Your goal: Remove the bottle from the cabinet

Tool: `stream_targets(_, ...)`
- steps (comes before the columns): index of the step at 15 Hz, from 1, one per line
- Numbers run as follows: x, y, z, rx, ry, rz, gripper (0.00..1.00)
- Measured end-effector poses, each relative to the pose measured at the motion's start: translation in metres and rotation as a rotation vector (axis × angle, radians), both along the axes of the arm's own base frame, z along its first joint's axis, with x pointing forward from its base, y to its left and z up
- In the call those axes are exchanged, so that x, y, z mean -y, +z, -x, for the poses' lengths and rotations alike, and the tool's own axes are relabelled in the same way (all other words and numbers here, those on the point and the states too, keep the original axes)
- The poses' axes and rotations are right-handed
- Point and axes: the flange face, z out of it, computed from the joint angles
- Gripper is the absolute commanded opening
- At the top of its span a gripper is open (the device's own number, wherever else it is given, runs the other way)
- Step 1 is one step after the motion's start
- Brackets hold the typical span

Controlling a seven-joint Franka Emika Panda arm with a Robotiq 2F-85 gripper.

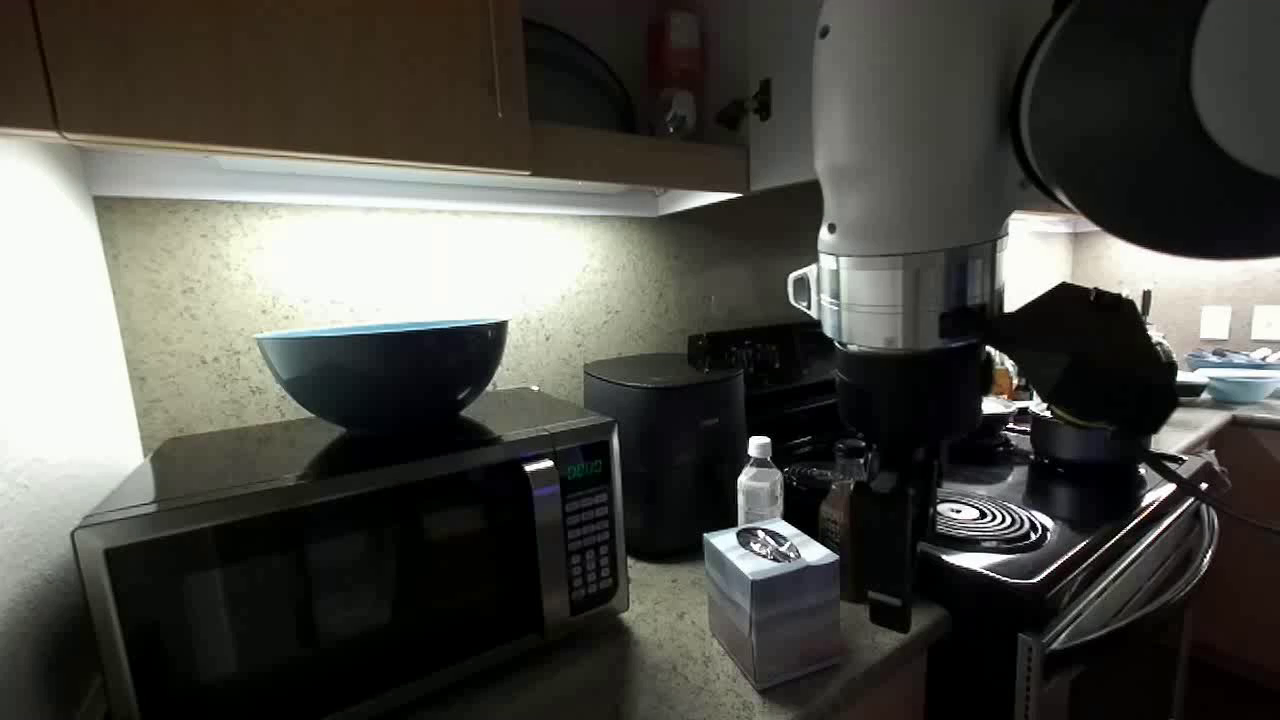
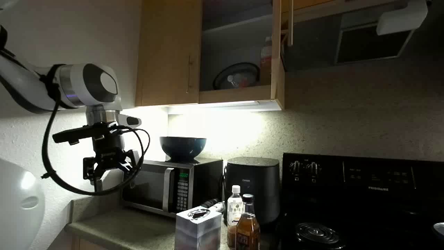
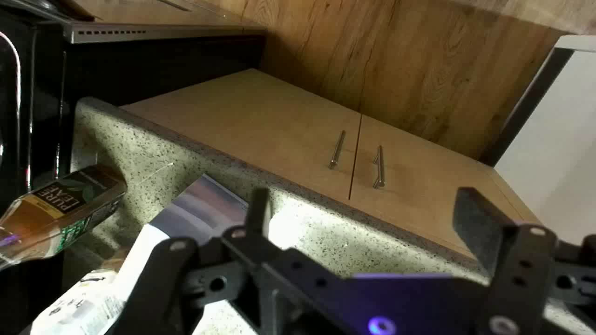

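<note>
The cabinet is a brown wooden wall cabinet in both exterior views; its right-hand compartment stands open. The bottle, with a pale top and reddish-pink label, stands upright inside at the right; it also shows as a dim red shape, its top cut off. A smaller clear bottle with a reddish part lies on the same shelf. My gripper is open and empty, pointing down over the counter. In both exterior views my gripper hangs well below the cabinet, apart from the bottle.
A microwave bearing a blue bowl stands below the cabinet. A black appliance, a tissue box, a clear white-capped bottle and a brown tea bottle stand on the counter beside the stove.
</note>
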Motion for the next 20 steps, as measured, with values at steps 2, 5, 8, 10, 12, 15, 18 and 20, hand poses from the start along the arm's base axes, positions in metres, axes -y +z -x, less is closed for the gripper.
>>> stream_targets(2,0.000,0.000,0.000,0.000,0.000,0.000,1.00)
stream_targets(5,0.000,0.000,0.000,0.000,0.000,0.000,1.00)
stream_targets(8,0.005,0.006,-0.006,0.026,-0.015,0.028,1.00)
stream_targets(10,0.019,0.022,-0.021,0.094,-0.089,0.071,1.00)
stream_targets(12,0.039,0.047,-0.042,0.168,-0.176,0.103,1.00)
stream_targets(15,0.071,0.088,-0.074,0.271,-0.320,0.139,1.00)
stream_targets(18,0.091,0.128,-0.095,0.349,-0.471,0.156,1.00)
stream_targets(20,0.096,0.148,-0.099,0.382,-0.551,0.171,1.00)
